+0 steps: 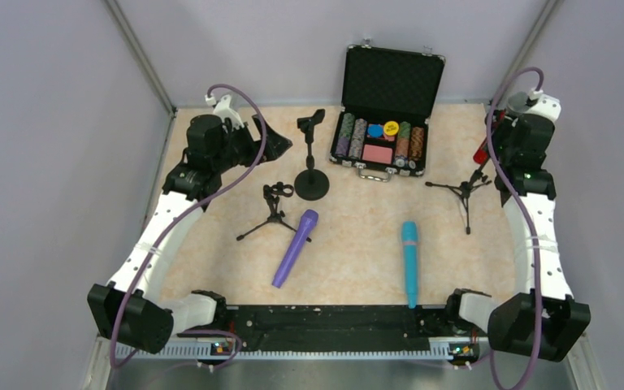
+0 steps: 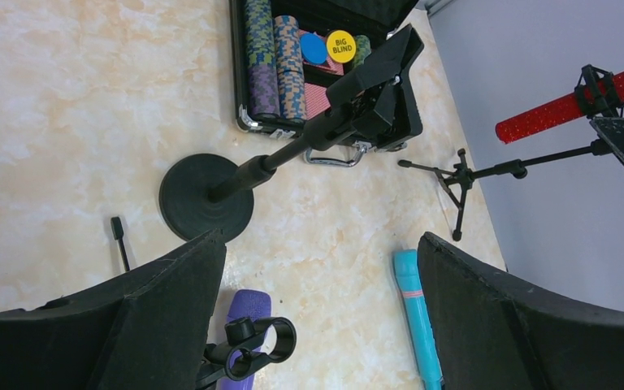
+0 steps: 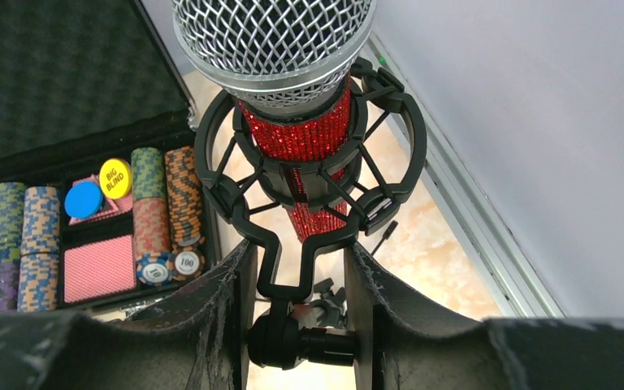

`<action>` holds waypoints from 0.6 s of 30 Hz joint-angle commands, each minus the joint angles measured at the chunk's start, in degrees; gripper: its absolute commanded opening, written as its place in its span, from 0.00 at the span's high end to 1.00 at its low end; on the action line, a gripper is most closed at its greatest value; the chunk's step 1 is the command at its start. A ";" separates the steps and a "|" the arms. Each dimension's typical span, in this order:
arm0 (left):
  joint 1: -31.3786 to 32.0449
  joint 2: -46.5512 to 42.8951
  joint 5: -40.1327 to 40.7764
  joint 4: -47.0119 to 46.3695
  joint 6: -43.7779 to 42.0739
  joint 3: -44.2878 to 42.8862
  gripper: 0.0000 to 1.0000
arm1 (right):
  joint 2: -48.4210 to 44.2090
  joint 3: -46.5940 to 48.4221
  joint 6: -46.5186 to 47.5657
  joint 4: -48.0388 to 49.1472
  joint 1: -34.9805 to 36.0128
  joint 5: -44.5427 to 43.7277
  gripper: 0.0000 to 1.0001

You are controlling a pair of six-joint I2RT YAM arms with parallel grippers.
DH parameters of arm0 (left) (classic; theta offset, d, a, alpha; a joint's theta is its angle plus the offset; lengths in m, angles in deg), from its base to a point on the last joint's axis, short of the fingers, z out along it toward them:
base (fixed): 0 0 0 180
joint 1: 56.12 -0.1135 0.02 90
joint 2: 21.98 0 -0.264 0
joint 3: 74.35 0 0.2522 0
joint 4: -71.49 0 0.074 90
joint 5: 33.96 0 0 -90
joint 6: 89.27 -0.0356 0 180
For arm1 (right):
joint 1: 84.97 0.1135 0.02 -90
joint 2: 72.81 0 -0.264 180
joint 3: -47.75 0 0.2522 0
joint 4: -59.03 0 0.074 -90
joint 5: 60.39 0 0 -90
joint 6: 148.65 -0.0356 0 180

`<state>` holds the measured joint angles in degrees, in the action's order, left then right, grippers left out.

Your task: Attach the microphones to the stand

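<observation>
**Top external view: the purple mic looks like the left arm's job**

Quick rundown of where you stand. The red mic [image 3: 296, 134] is sitting in the ring mount [image 3: 221, 197] on the tripod stand [image 1: 465, 188] at the right edge of the frame. Your right gripper [image 3: 296, 248] has its fingers set narrow on either side of the mount's stem. From the wrist view I can't tell whether they're actually pinching it or just flanking it.

Your left gripper [image 2: 318, 244] is spread wide with nothing in it, up at the upper left of the top view.

The other two mics are lying flat on the table. The purple mic [image 1: 295, 248] is left of center, below and a bit right of the left gripper. Its long axis runs diagonally, with the head at the upper right and the tail pointing to the lower left. The head ends just beside the small tripod [image 1: 272, 213] with the empty clip [image 1: 277, 192].

The teal mic [image 1: 409, 262] is right of center and runs nearly straight up and down the frame, on the right arm's side.

So I'd say purple is your closer grab with the left. You'd want to turn the fingers across that diagonal, not along it.
</observation>
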<state>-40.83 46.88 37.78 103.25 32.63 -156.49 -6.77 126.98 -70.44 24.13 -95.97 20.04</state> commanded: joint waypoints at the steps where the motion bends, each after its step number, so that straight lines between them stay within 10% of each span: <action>1: -0.34 -1.92 -1.20 -3.22 0.75 0.88 0.09 | -0.83 -5.84 -1.29 -0.46 -0.15 0.21 1.00; 18: -0.36 -3.35 -1.58 -3.49 0.68 1.88 0.09 | -0.04 -16.43 -2.62 5.09 -0.11 -3.78 1.00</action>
<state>-40.83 45.62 37.28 102.81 33.59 -154.96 -6.09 112.01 -72.85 28.61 -95.97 18.56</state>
